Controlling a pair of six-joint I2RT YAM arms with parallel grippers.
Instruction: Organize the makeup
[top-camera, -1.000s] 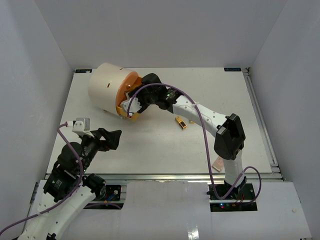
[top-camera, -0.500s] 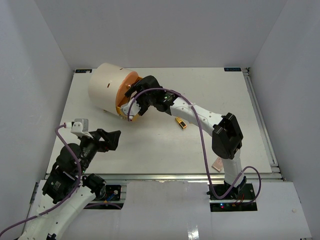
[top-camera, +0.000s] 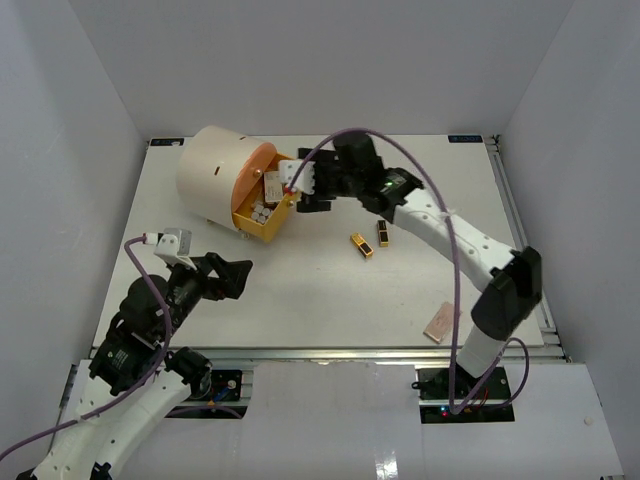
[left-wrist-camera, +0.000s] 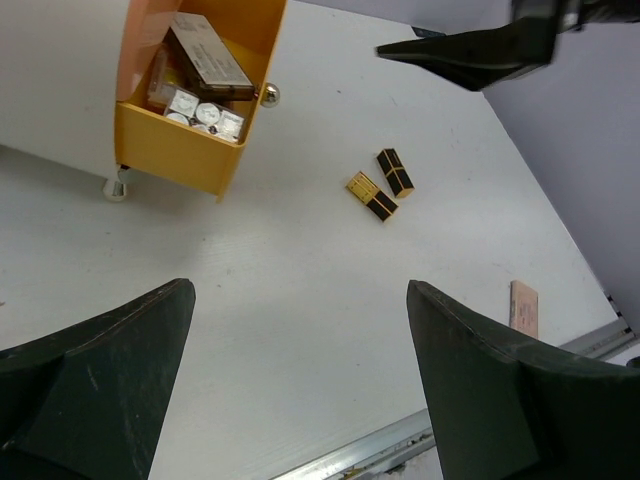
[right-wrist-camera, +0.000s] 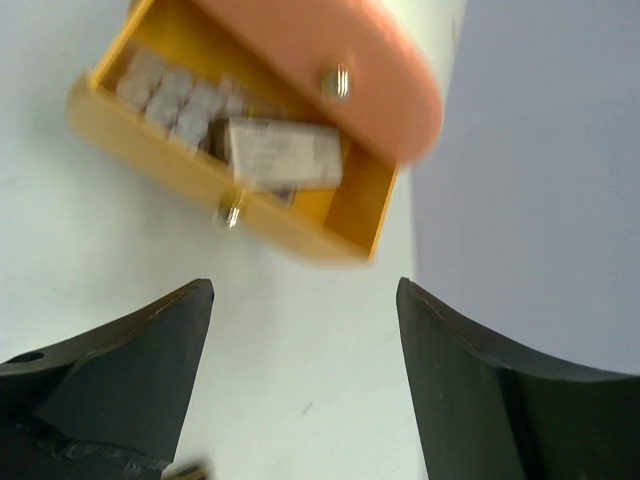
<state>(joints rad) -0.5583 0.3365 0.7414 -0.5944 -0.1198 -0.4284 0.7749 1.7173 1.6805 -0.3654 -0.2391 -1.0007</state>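
Observation:
Two gold-and-black lipstick tubes (top-camera: 370, 240) lie side by side mid-table; they also show in the left wrist view (left-wrist-camera: 382, 184). A pinkish palette (top-camera: 439, 322) lies near the front right edge and shows in the left wrist view (left-wrist-camera: 523, 306). A yellow drawer (top-camera: 264, 208) stands pulled out of the cream cylinder (top-camera: 212, 172), with a grey palette (left-wrist-camera: 208, 54) and small white items inside; the right wrist view shows it (right-wrist-camera: 250, 180) too. My right gripper (top-camera: 303, 185) is open and empty just right of the drawer. My left gripper (top-camera: 232, 279) is open and empty at the front left. No sponges are in view.
The cylinder has an orange front face (top-camera: 256, 168) above the open drawer and stands on small feet. White walls enclose the table on three sides. A metal rail (top-camera: 330, 352) runs along the front edge.
The yellow drawer has come into fuller view. My right gripper has pulled back to the right of it, and a second lipstick tube has come into view. My left arm shifted slightly.

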